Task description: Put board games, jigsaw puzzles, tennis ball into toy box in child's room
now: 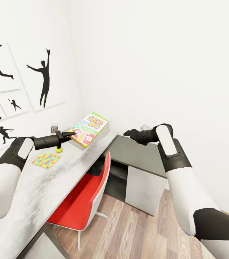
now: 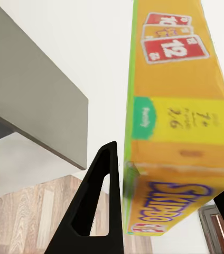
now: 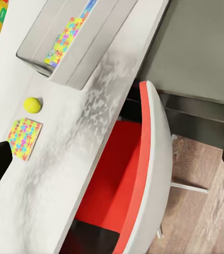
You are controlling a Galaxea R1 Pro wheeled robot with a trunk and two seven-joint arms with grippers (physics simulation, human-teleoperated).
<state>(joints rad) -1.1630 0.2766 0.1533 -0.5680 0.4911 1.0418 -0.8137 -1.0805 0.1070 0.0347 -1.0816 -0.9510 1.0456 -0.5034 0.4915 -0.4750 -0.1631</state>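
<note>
Head view: left pincer [image 1: 70,135] grips the SKIP-BO game box [image 1: 89,128] by one edge, box lifted and tilted above the far end of the worktop [image 1: 39,194]. Tennis ball [image 1: 58,149] sits just below the wrist; smaller jigsaw puzzle [image 1: 46,160] lies nearer. Right pincer [image 1: 127,132] hangs over the dark cabinet top [image 1: 139,153]; its opening I cannot tell.

Left wrist view: finger [image 2: 93,203] pressed on the box's yellow edge; the grip looks shallow.

Right wrist view: toy box [image 3: 72,37] on the worktop, a puzzle already inside; ball and small puzzle lie near it, red chair [image 3: 130,196] beside the edge.

Judgement: carry the box level over the bin's rim, lower it flat and release only once it is low inside.
</note>
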